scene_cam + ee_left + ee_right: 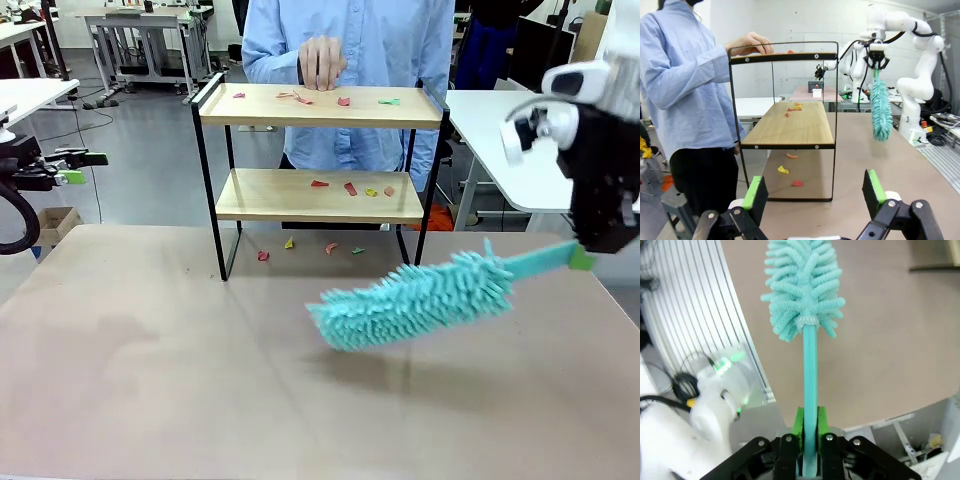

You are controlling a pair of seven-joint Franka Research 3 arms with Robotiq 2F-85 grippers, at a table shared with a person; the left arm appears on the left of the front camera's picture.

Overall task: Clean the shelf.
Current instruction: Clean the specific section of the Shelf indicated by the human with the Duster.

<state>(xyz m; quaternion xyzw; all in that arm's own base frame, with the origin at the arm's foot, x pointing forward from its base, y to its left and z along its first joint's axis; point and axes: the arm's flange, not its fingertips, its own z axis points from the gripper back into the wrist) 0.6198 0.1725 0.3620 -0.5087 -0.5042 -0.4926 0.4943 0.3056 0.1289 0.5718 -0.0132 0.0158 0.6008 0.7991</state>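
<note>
The right gripper [578,258] is pinching the teal handle of a fluffy microfibre duster [415,300], its jaws pressed tight on it. It is holding the head tilted just above the brown table [150,350], in front of the shelf [270,195]. The shelf is standing near the table's far edge, with small coloured scraps [345,187] lying on both boards and underneath. A person's hand [322,62] is resting at its top rail. The left gripper [815,189] is hanging spread wide, off to the left.
</note>
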